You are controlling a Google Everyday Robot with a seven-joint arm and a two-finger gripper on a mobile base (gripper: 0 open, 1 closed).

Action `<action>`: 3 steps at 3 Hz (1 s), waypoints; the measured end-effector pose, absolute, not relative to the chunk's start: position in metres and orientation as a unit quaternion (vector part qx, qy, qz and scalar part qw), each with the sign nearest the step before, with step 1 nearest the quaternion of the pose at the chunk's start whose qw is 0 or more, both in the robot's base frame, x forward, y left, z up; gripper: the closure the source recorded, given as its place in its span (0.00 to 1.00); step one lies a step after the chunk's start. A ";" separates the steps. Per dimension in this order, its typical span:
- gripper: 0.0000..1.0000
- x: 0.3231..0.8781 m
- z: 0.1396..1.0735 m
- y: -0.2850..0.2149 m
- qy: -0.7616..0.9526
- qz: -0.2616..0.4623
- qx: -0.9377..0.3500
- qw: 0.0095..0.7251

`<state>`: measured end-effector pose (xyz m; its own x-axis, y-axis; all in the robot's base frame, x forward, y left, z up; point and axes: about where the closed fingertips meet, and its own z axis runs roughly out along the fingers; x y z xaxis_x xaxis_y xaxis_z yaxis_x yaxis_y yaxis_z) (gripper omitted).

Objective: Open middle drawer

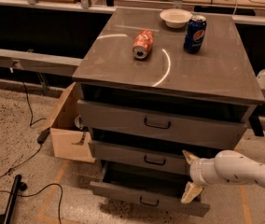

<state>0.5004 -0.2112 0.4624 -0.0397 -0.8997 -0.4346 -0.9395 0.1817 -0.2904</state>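
Note:
The middle drawer [123, 154] is the second grey front of the cabinet, with a small dark loop handle [155, 161] at its centre. It stands between the taller top drawer [123, 117] and the lowest drawer [123, 193], which is pulled out part way. My gripper [189, 174] comes in from the right on a white arm. It is open, with one fingertip [188, 156] up at the middle drawer's right end and the other down by the lowest drawer. It holds nothing and is to the right of the handle.
On the cabinet top [216, 73] lie an orange can on its side [142, 44], an upright blue can [195, 33] and a white bowl [175, 17]. An open cardboard box [69, 139] stands left of the cabinet. Cables [16, 167] run on the floor.

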 end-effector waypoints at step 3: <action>0.15 0.528 0.442 -0.224 0.710 0.022 -0.656 0.255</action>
